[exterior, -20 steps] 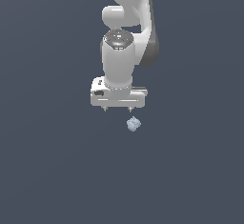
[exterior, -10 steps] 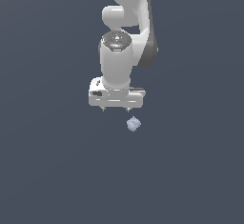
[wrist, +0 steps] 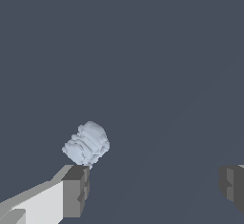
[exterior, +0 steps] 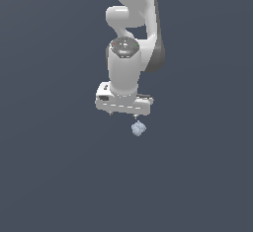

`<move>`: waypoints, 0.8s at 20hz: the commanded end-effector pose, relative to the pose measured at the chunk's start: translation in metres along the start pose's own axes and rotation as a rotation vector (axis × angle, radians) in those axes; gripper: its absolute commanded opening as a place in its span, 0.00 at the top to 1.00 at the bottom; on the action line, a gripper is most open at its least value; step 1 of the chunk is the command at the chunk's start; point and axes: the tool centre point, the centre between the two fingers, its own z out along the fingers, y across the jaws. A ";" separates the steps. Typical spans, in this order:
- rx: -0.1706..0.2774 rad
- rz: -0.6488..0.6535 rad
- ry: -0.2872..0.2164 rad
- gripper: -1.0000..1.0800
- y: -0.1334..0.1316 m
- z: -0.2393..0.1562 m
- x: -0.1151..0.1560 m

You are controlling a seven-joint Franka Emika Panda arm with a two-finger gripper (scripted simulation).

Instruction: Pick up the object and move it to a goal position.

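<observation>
The object [exterior: 138, 128] is a tiny pale blue-grey lumpy chunk lying on the dark floor, just below the white hand in the exterior view. My gripper [exterior: 123, 114] hangs above it, pointing down, and only its small fingertips [exterior: 136, 115] show under the hand. In the wrist view the object [wrist: 86, 143] sits right beside one dark finger pad [wrist: 76, 191], outside the gap, while the other pad [wrist: 232, 184] stands far off. The gripper [wrist: 154, 188] is open and holds nothing.
A plain dark blue-grey floor [exterior: 59, 176] fills both views. The white arm [exterior: 133, 23] rises above the hand toward the top of the exterior view. No other objects or edges show.
The hand has come slightly lower and nearer to the object. The object has stayed where it was.
</observation>
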 end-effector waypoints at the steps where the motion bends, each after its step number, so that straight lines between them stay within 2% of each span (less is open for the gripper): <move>1: 0.003 0.041 -0.001 0.04 -0.005 0.005 -0.001; 16: 0.025 0.395 -0.009 0.04 -0.042 0.045 -0.010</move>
